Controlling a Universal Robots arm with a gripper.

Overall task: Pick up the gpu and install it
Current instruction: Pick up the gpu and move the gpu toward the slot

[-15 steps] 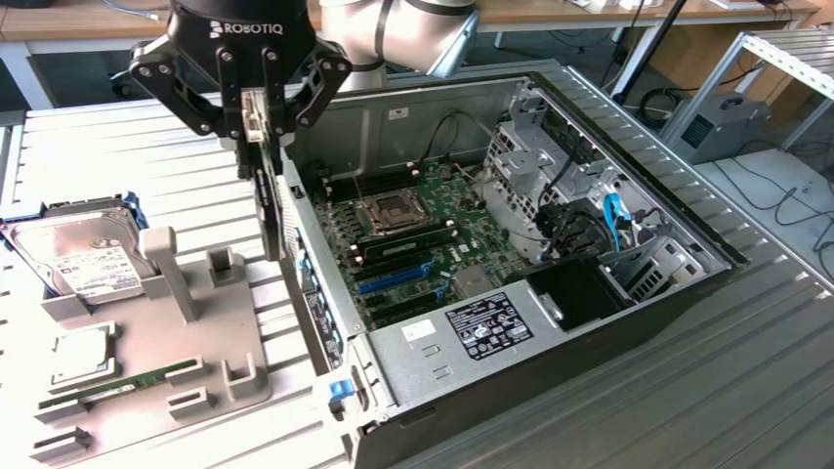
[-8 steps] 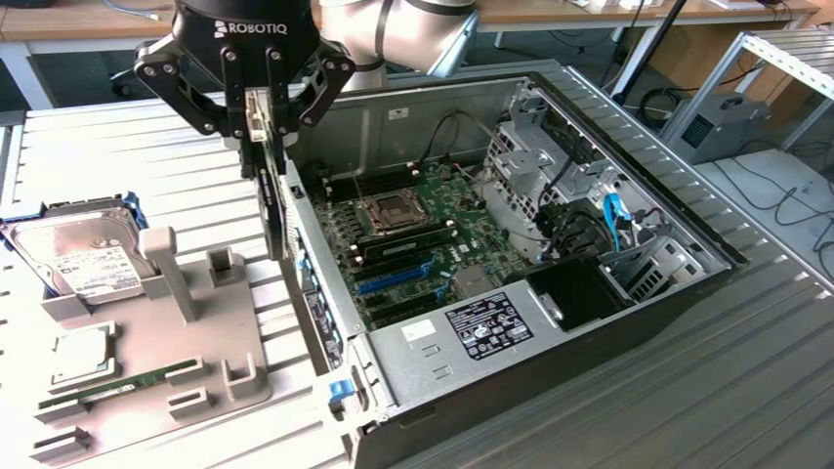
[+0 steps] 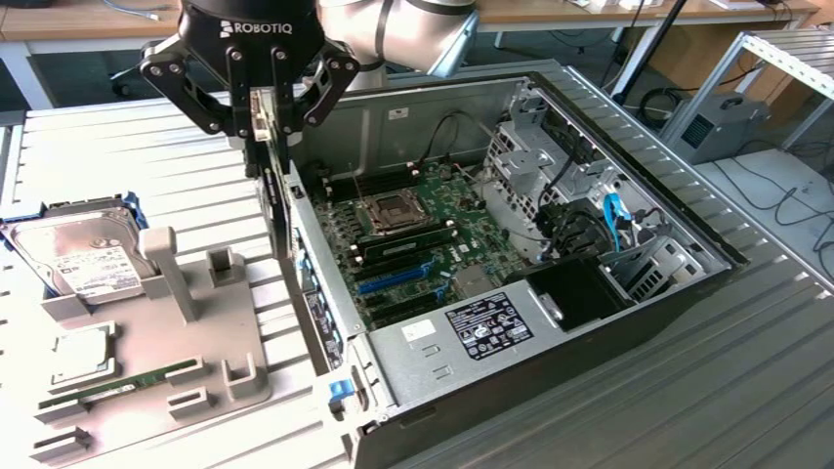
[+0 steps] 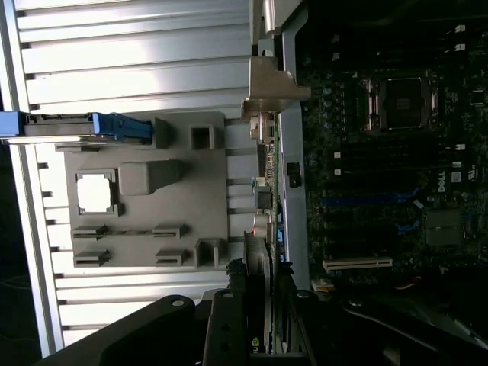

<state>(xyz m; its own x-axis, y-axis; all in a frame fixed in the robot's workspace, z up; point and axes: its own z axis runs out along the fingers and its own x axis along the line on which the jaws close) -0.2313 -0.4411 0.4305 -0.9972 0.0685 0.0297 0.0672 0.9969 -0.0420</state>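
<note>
Gripper (image 3: 268,125) on the robot arm hangs above the open computer case (image 3: 678,220), over the case wall on the exterior view's left. Its two fingers are pinched together on the top edge of the graphics card (image 3: 275,205), so it is grasping the card and is not loose. The card is a slim black board seen edge-on. It hangs straight down from the fingers, in the air just beside that case wall, and its lower end is below the wall's top rim. In the wrist view, its silvery metal end plate lies along the same wall, next to the motherboard (image 3: 417,234) inside the case. The card looks light and stiff, so it should hang without bending. It is probably fragile, though, with exposed parts and a thin connector edge that could be damaged by a knock against the case. The bare top edge where the fingers now grip, away from the connector and the end plate, seems a sound place to hold it, though such a narrow pinch might let the card twist. Outside the case, on the exterior view's left, a grey holder (image 3: 156,342) carries a hard drive (image 3: 81,256) and a green memory stick (image 3: 124,381).
</note>
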